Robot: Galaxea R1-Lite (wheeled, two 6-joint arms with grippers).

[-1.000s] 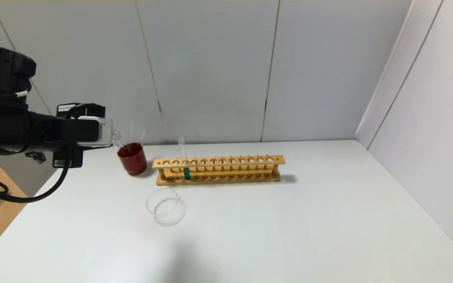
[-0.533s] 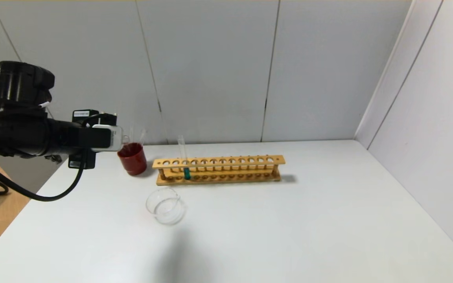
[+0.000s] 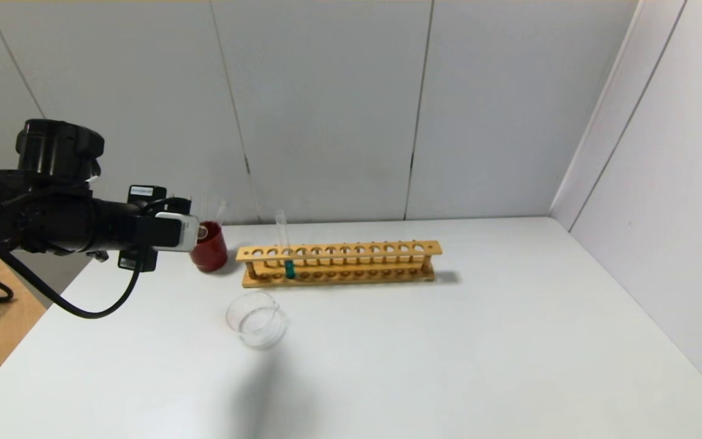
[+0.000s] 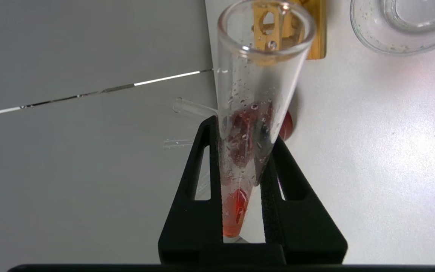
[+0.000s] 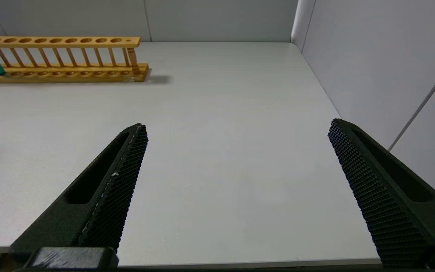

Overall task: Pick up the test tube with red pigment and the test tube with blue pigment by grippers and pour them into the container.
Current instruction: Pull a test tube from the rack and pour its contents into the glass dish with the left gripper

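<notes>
While the surface (image 3: 448, 341) carries the rack (image 3: 339, 263) with the blue tube (image 3: 285, 247) upright in it, I have my left end effector (image 4: 246, 151) clamped on the red tube (image 4: 253, 113) beside the red cup (image 3: 211, 249). Its long axis lies near level, mouth toward the rack. I judge the red pour done; next, stow it. My right end effector (image 5: 236, 170) hangs spread wide, empty. The dish (image 3: 256, 319) sits nearer me.

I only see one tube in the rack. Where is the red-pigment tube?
The test tube with red pigment is clamped in the left gripper, at the table's left edge beside the dark red cup.
</notes>
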